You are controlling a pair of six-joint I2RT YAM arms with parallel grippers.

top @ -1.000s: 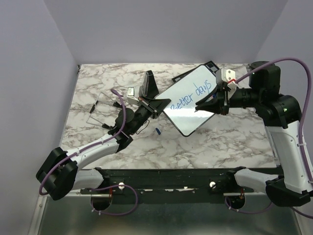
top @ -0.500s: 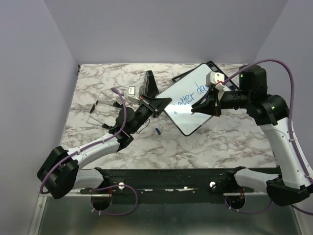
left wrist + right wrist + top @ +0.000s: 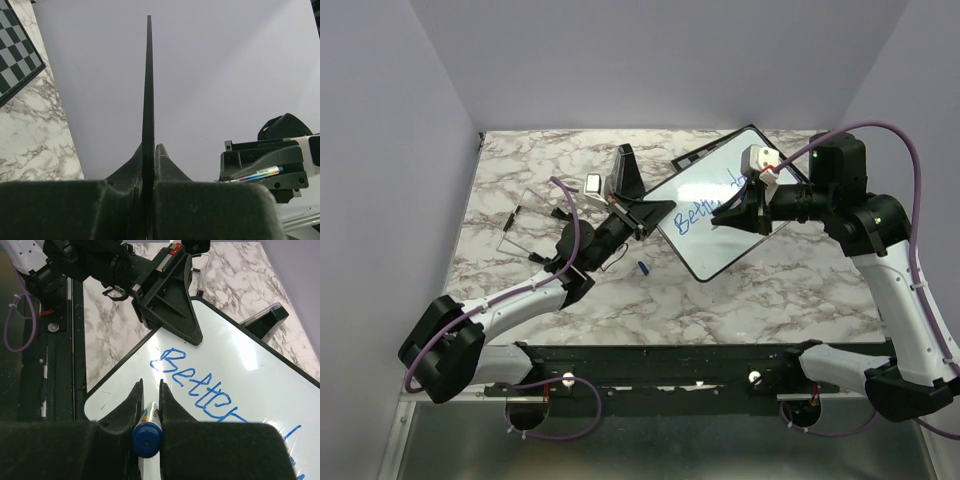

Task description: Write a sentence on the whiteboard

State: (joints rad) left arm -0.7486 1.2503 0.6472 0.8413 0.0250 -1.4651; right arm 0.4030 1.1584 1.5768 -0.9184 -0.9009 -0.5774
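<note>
Compared with a second ago, the right arm is reaching farther left over the board, hiding the "days" that was showing then. The right end effector is now hanging above the bare strip below "Better". Its fingers are pinching a marker that is pointing down at the board, so a second line is probably about to begin. Whether the tip is touching yet is hidden. The left end effector is clamping the board's near-left rim, with its jaws pressed onto the thin black edge. It is holding the board propped at a slant above the table, apparently to keep the surface steady under the pen. The sentence is sitting on the upper part of the board, in blue and unfinished.
</note>
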